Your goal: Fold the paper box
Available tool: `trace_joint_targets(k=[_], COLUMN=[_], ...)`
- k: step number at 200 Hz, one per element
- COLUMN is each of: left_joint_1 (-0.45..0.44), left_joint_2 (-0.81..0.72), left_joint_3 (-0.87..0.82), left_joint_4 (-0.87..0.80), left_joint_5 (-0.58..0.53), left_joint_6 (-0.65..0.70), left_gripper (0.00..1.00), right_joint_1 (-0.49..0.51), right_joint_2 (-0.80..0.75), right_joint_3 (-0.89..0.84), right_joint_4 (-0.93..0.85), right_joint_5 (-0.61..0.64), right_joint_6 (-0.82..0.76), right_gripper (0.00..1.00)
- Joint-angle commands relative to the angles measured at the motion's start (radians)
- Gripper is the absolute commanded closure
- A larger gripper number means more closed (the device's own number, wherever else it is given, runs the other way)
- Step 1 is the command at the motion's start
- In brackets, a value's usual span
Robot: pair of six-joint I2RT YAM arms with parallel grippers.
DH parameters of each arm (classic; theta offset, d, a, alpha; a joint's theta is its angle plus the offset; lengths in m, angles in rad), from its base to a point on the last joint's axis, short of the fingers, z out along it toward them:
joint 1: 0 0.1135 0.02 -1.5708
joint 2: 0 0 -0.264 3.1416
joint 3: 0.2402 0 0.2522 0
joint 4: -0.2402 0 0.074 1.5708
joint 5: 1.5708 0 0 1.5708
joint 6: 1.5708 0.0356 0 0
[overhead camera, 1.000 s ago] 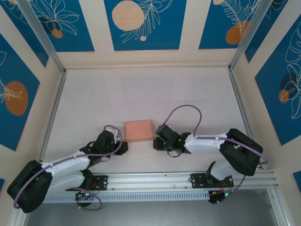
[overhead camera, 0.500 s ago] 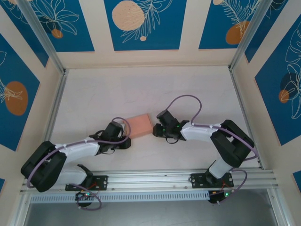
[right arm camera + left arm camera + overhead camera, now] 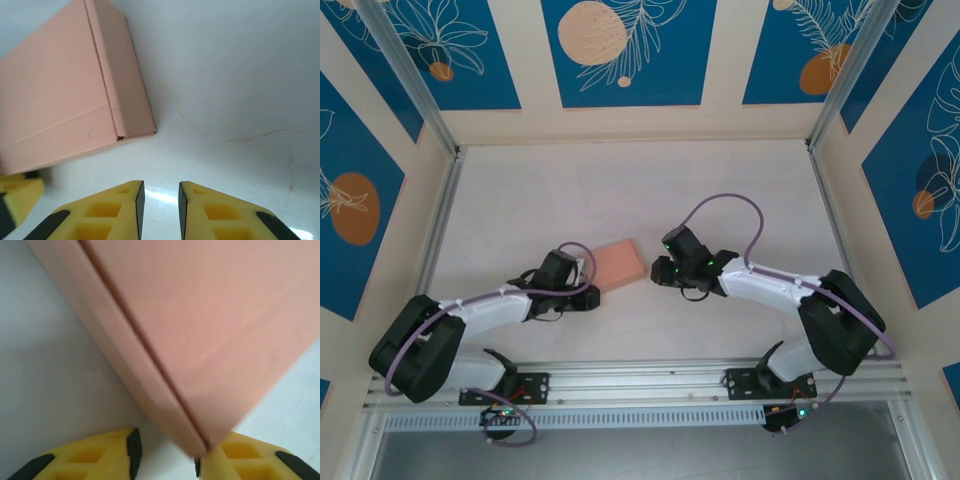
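Note:
The paper box point(image 3: 618, 262) is a salmon-pink, flat, closed box lying askew on the white table point(image 3: 620, 190). My left gripper point(image 3: 590, 291) sits at its near-left corner. In the left wrist view the paper box point(image 3: 210, 325) looms large, and its corner dips between the yellow fingers of the left gripper point(image 3: 167, 452). The corner rests against the right one while the left one stands clear. My right gripper point(image 3: 658, 272) lies a little off the box's right side. Its jaws point(image 3: 161, 192) stand narrowly apart with nothing between them, and the paper box point(image 3: 65, 95) lies ahead to their left.
An aluminium rail point(image 3: 650, 385) runs along the near edge behind the arm bases. Metal posts point(image 3: 435, 235) and patterned blue walls point(image 3: 625, 50) close in the table on three sides. The left gripper's yellow finger point(image 3: 17, 197) shows in the right wrist view's bottom-left corner.
The box has turned askew and shifted slightly away. The left arm has reached forward to its corner. The right gripper has backed off to the right of the box.

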Motion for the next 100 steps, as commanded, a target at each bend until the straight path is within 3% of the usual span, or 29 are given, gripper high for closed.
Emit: trace_joint_targets(k=[1,71,100], left_joint_1=[0.064,0.099,0.111], left_joint_2=[0.018,-0.235,-0.373], left_joint_3=[0.057,0.042,0.084], left_joint_4=[0.166,-0.027,-0.147], left_joint_5=[-0.212,-0.161,-0.203], left_joint_6=[0.044,0.012,0.016], left_gripper=[0.62,0.57,0.52], right_joint_1=[-0.01,-0.111,-0.197], right_joint_2=[-0.066,-0.332,-0.429], right_joint_3=[-0.009,-0.001,0.004], right_joint_4=[-0.117,-0.345,-0.407], right_joint_5=[0.061,0.177,0.19], right_joint_6=[-0.023,-0.083,-0.136], right_gripper=[0.72,0.71,0.56])
